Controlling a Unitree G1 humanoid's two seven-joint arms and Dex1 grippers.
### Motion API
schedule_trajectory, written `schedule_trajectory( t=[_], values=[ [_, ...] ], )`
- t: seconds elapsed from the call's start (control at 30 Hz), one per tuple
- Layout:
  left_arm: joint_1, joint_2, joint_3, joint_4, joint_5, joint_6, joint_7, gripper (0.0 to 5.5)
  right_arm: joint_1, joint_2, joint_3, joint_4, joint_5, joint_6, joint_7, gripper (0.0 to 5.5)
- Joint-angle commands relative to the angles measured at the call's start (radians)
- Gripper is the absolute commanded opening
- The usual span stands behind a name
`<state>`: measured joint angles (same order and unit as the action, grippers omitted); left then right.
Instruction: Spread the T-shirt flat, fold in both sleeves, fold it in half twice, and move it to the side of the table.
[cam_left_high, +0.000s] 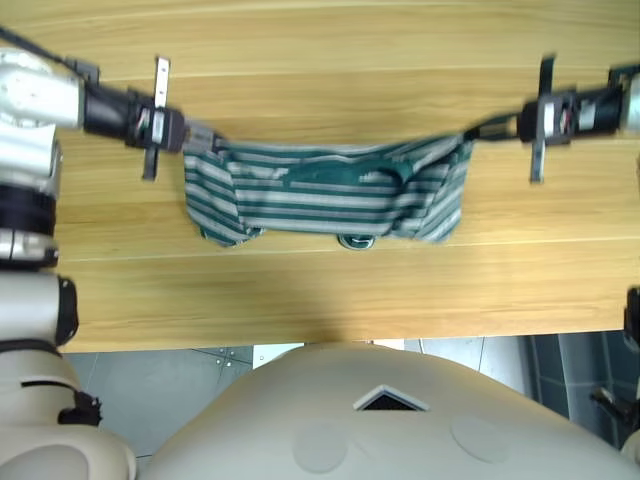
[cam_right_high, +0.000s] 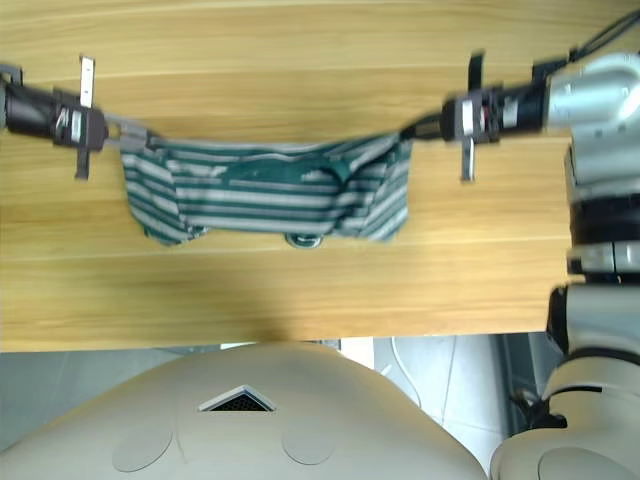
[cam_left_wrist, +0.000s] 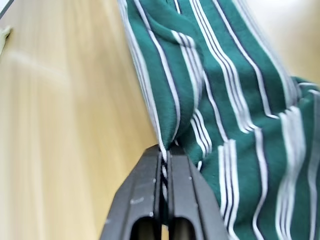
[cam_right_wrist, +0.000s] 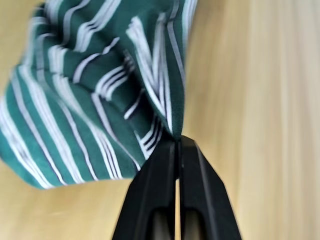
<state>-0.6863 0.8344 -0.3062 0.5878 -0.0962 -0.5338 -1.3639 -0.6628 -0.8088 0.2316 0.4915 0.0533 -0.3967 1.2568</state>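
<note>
Both top corners of the T-shirt (cam_left_high: 320, 190) are pinched: the left gripper (cam_left_wrist: 164, 150) is clamped on one, the right gripper (cam_right_wrist: 177, 141) on the other. The shirt stretches between them, bunched and sagging, over the middle of the table (cam_left_high: 300, 290).

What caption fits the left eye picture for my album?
Left pincer and right pincer hold a striped T-shirt between them over the table.
</note>
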Motion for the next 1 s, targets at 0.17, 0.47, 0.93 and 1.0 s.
schedule_trajectory(
  t=[0.17, 0.47, 0.93, 1.0],
  values=[
    [-0.600, -0.030, 0.455, 0.160, -0.069, -0.202, 0.907, 0.00, -0.444, -0.087, -0.348, 0.207, -0.207, -0.108, -1.086, 0.01],
    [0.439, -0.098, 0.178, 0.194, 0.063, -0.435, 0.612, 0.00, 0.391, 0.092, -0.181, 0.193, -0.132, -0.330, -0.832, 0.01],
    [0.572, -0.011, -0.018, 0.144, 0.353, -0.439, 0.529, 0.00, 0.773, -0.128, -0.032, -0.260, -0.045, -0.303, -0.340, 0.01],
    [0.614, 0.032, -0.022, 0.081, 0.365, -0.425, 0.525, 0.00, 0.817, -0.161, -0.035, -0.287, -0.050, -0.289, -0.317, 0.01]
  ],
)
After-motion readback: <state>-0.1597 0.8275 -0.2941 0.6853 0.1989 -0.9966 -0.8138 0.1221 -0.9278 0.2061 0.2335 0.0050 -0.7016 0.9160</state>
